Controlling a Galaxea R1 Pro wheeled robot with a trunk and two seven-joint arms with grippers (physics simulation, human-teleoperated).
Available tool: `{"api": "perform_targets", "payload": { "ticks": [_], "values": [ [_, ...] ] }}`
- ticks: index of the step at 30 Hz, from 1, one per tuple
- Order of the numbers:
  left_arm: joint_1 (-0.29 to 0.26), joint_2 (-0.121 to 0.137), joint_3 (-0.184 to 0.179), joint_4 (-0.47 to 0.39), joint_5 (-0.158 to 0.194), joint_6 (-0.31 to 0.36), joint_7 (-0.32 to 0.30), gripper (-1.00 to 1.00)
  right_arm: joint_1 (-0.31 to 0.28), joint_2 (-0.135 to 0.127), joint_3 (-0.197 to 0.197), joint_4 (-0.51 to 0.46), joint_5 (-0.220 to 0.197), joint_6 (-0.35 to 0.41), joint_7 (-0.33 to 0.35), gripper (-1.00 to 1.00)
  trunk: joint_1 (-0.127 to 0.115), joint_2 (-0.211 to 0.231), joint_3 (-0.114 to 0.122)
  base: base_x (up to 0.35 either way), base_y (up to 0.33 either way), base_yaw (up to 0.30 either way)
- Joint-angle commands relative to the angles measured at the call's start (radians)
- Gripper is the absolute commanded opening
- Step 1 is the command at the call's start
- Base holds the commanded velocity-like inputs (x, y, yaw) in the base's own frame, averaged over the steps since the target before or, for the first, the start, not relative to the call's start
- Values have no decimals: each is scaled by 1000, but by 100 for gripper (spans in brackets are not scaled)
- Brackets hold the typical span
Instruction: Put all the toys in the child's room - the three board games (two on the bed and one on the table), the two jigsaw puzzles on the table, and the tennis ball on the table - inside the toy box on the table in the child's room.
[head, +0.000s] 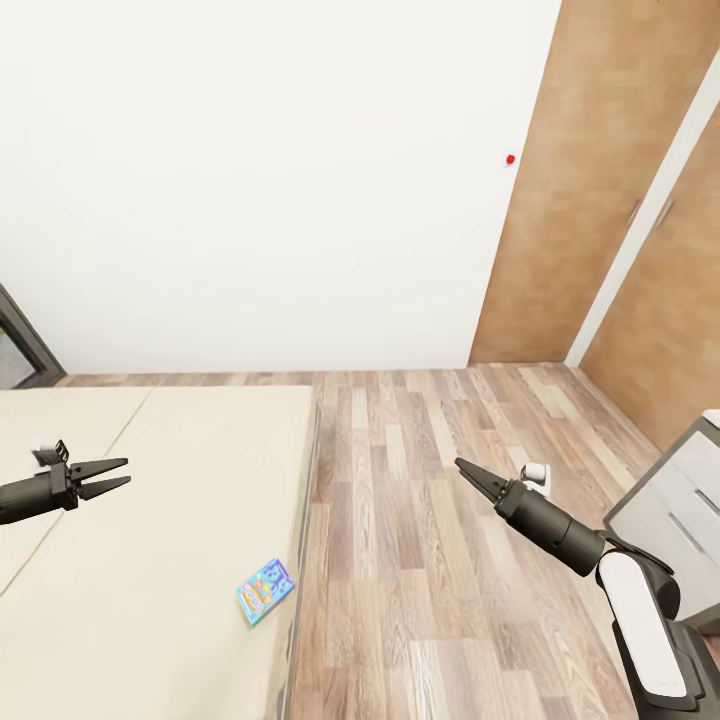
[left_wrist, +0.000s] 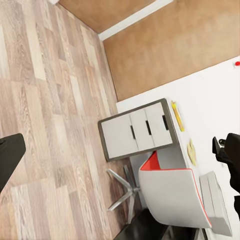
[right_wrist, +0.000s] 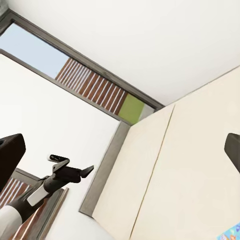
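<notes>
A small blue board game (head: 265, 590) lies flat on the beige bed (head: 150, 520), close to its right edge, and its corner shows in the right wrist view (right_wrist: 233, 232). My left gripper (head: 112, 478) hovers open and empty over the mattress, up and to the left of the game. Over the wood floor beside the bed, my right gripper (head: 468, 472) is open and empty too. The left wrist view takes in the table (left_wrist: 150, 131) with its drawers and, on it, the grey toy box (left_wrist: 216, 199). Two flat yellowish things (left_wrist: 177, 116) lie on the tabletop, too small to identify.
A red-and-white chair (left_wrist: 170, 192) stands at the table. The table's corner (head: 672, 500) shows at the right of the head view. Wooden wardrobe doors (head: 560, 200) fill the far right wall. A window (right_wrist: 75, 75) sits on either side of the bed's headboard.
</notes>
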Motion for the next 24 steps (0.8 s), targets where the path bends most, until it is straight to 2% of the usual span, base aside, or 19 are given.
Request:
{"api": "perform_targets", "payload": {
  "ticks": [1, 24],
  "values": [
    [-1, 0, 0, 0, -1, 11, -4, 100, -1, 0, -1, 0, -1, 6, 2, 100, 1, -2, 0, 0, 0, 0],
    [-1, 0, 0, 0, -1, 11, -4, 100, -1, 0, -1, 0, -1, 5, 1, 100, 1, -2, 38, 0, 0, 0]
  ]
}}
